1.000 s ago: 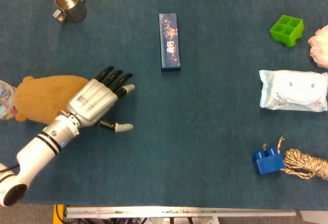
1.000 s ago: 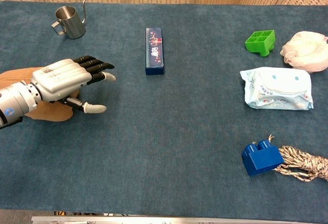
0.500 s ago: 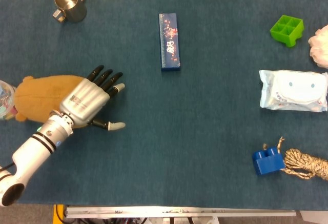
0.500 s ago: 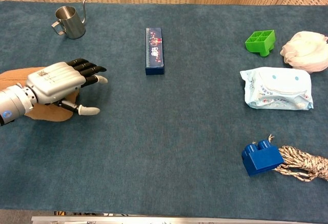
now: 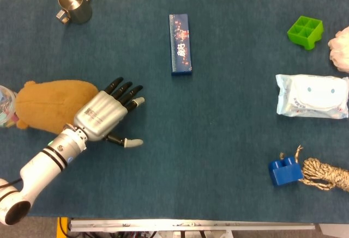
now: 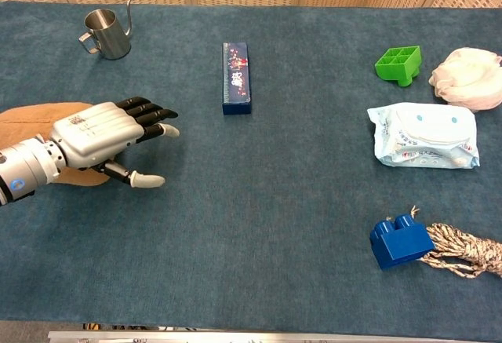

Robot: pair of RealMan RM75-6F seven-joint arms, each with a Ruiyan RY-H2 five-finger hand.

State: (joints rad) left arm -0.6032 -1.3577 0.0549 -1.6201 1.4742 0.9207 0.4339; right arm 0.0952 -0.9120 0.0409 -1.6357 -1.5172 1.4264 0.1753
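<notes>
One hand was seen in both views: the left hand (image 5: 104,116) (image 6: 98,136), a silver-backed robot hand with black fingers (image 5: 126,92), was held flat and spread wide over the dark blue felt-covered table (image 5: 218,140), nothing gripped, thumb splayed out toward the near edge. Its palm overlapped the right end of the tan plush stuffed toy (image 5: 52,103) (image 6: 43,119), which was lying on its side at the left edge of the table; whether the palm was actually touching the plush could not be told from either view. Fingertips were pointed up and right, past the toy's end, over bare felt. The right hand was not captured by either camera. A clear, rounded object (image 5: 5,107) was partly cut off at the left frame edge in the head view, just beside the plush. A small stainless steel pitcher with a thin spout (image 5: 74,5) (image 6: 108,33) was placed at the far left, well apart from the hand. A long dark blue rectangular box with a printed top (image 5: 180,43) (image 6: 236,78) was lying lengthwise near the far centre. On the right side were noted a green plastic gridded block (image 5: 305,31), a white mesh bath puff (image 6: 469,78), a white-and-blue pack of wet wipes (image 5: 312,95), and a blue plastic building brick (image 5: 284,171) touching a coil of braided beige rope (image 5: 326,174).
</notes>
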